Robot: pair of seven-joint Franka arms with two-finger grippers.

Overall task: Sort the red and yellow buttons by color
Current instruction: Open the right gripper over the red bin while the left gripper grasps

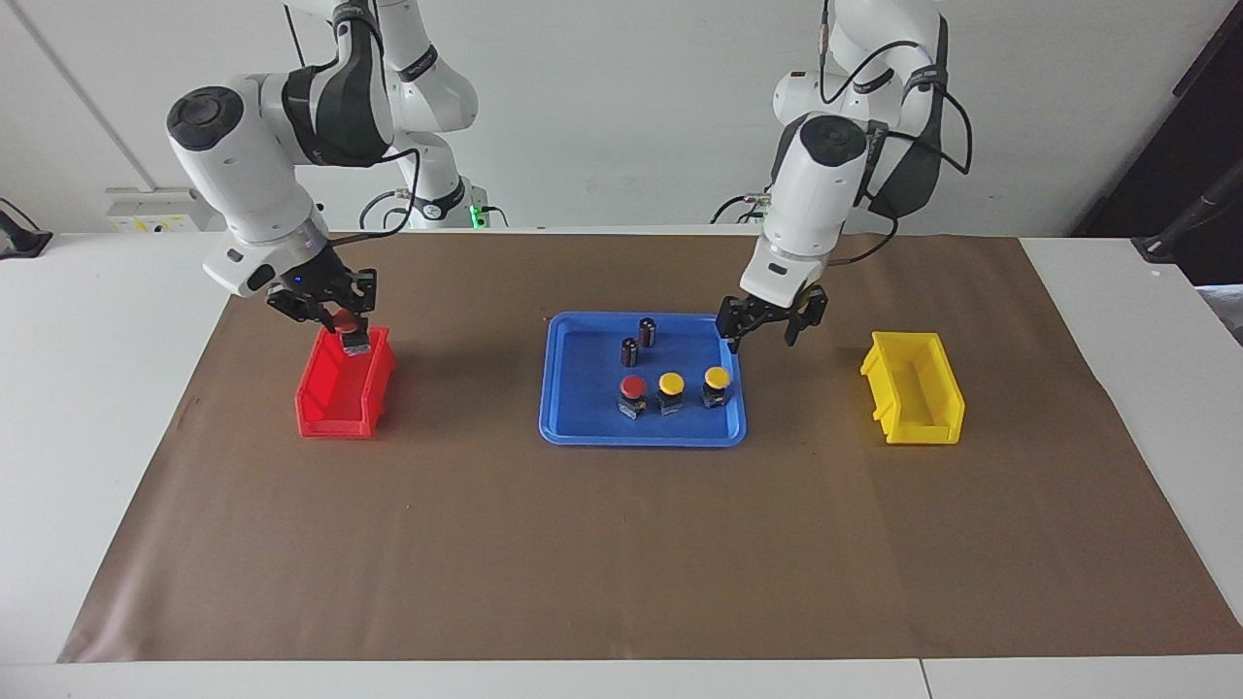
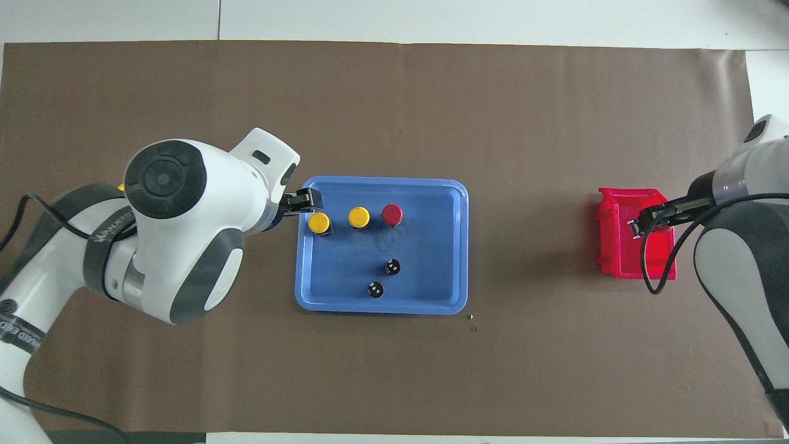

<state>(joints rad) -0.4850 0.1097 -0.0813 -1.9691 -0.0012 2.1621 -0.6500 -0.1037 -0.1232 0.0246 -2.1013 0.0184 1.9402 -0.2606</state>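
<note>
My right gripper (image 1: pixel 348 330) is shut on a red button (image 1: pixel 346 321) and holds it over the red bin (image 1: pixel 335 413); gripper (image 2: pixel 642 223) and bin (image 2: pixel 616 246) also show in the overhead view. One red button (image 1: pixel 632 388) and two yellow buttons (image 1: pixel 671 384) (image 1: pixel 717 378) stand in a row in the blue tray (image 1: pixel 641 439). My left gripper (image 1: pixel 774 325) is open and empty above the tray's corner, over the edge toward the left arm's end, close to the outer yellow button (image 2: pixel 318 223).
Two small dark cylinders (image 1: pixel 648 331) (image 1: pixel 629 351) stand in the tray nearer to the robots than the buttons. A yellow bin (image 1: pixel 913 388) sits toward the left arm's end of the table; the overhead view hides most of it under the left arm. Brown paper covers the table.
</note>
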